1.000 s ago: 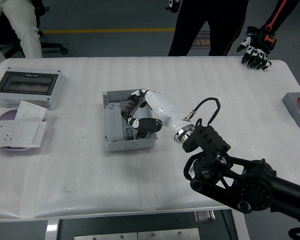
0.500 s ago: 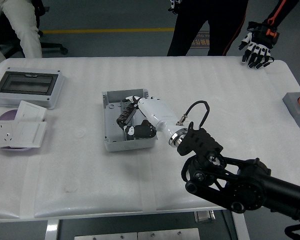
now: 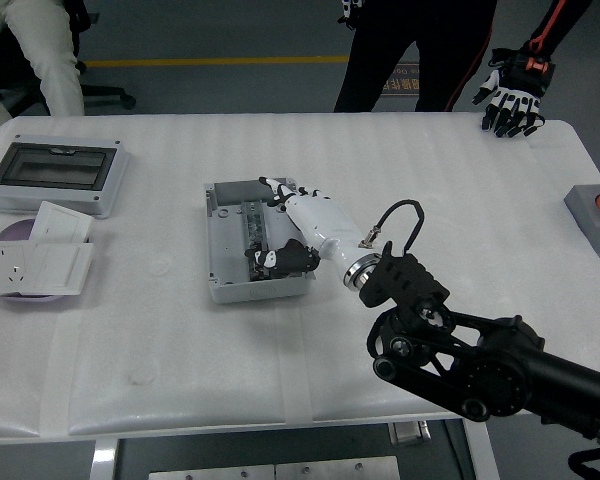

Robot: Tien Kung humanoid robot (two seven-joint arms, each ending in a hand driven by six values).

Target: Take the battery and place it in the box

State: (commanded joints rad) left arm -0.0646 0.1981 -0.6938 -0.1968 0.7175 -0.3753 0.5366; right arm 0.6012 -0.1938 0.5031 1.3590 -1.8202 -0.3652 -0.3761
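1. The right hand, white-shelled with black fingers, reaches in from the lower right on a black arm and sits over the right half of the grey box.
2. Its fingers are loosely spread and bent down into the box; I cannot tell whether they touch anything inside.
3. A dark grey block that looks like the battery lies inside the box at its far edge, just beyond and to the left of the hand.
4. The box stands open-topped on the white bench, with its floor showing to the left of the hand.
5. Well to the hand's left, near the bench's edge, lies a grey enclosure with a dark window, and nearer than it some white socket plates.
6. Beyond the bench stands a person in dark clothes, whose gloved hand hovers by the far right corner, well away from the box.
7. The left arm does not appear.
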